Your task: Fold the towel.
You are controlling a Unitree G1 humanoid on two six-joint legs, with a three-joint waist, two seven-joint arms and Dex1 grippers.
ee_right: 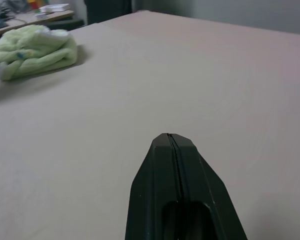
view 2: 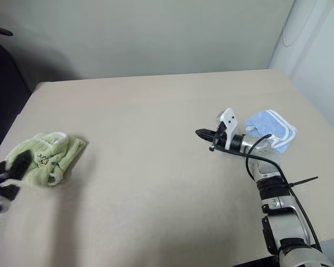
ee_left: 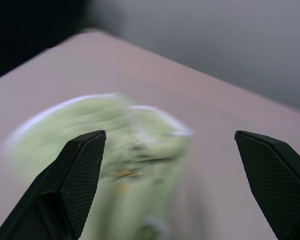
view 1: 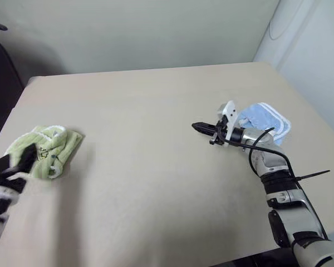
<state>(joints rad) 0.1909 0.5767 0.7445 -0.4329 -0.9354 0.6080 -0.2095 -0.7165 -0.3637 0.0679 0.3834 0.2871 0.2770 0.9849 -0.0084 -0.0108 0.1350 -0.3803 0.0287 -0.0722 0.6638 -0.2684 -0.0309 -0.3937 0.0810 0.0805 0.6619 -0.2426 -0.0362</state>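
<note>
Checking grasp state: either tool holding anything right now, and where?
Nothing held. Left tool is open, with the towel lying bunched on the table; right tool is shut on nothing.

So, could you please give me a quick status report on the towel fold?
Left gripper open, beside crumpled lime-green terry towel. Right gripper shut, empty, mid-table. Light blue cloth lies apart.

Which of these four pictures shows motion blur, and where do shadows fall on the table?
Left wrist view: the crumpled lime-green terry towel is smeared by blur, while the open left tool's fingers look crisp. Left eye view: the left tool is blurred too, and a soft shadow lies on the beige table beside the towel. Right wrist view: sharp, with the towel's shadow before it.
</note>
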